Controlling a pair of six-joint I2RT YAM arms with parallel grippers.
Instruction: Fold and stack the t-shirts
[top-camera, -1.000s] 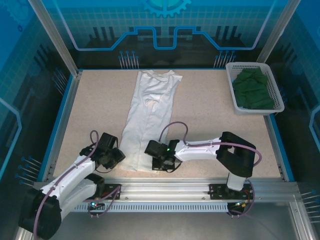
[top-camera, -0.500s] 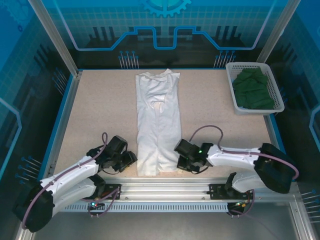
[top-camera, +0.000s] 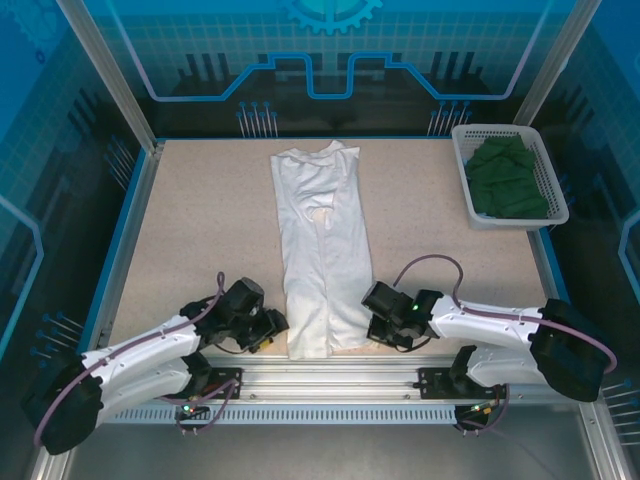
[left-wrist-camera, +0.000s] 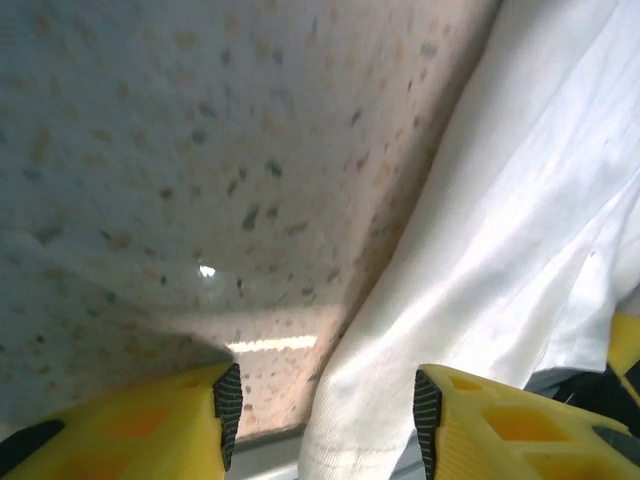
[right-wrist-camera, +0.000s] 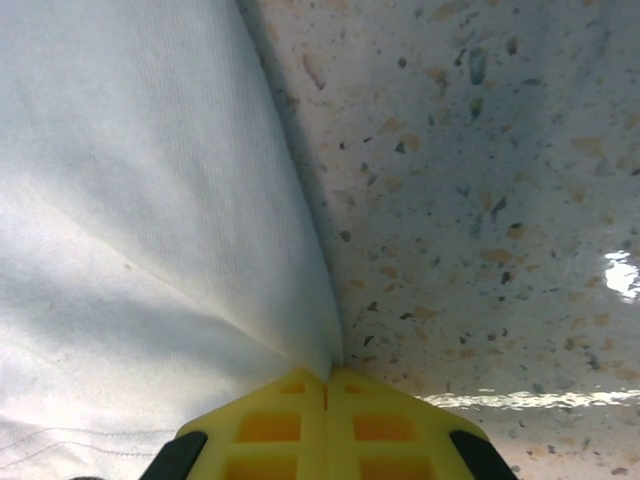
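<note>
The white t-shirt (top-camera: 320, 240) lies as a long narrow strip from the far middle of the table to its near edge. My left gripper (top-camera: 274, 326) is at the strip's near left corner. In the left wrist view its jaws (left-wrist-camera: 328, 405) stand open, with the white cloth (left-wrist-camera: 520, 200) between them, nearer the right pad. My right gripper (top-camera: 373, 320) is at the near right corner. It is shut (right-wrist-camera: 325, 375) on the edge of the white t-shirt (right-wrist-camera: 130, 200). The dark green t-shirt (top-camera: 508, 180) sits bunched in the basket.
A white lattice basket (top-camera: 495, 129) stands at the far right corner of the speckled table (top-camera: 200, 220). An aluminium rail (top-camera: 330, 375) runs along the near edge just behind both grippers. Blue frame walls enclose the table on the other sides.
The near end of the white t-shirt has been drawn to the right and toward the near edge, so the strip lies straighter. Both grippers moved with it. The left jaws have opened.
</note>
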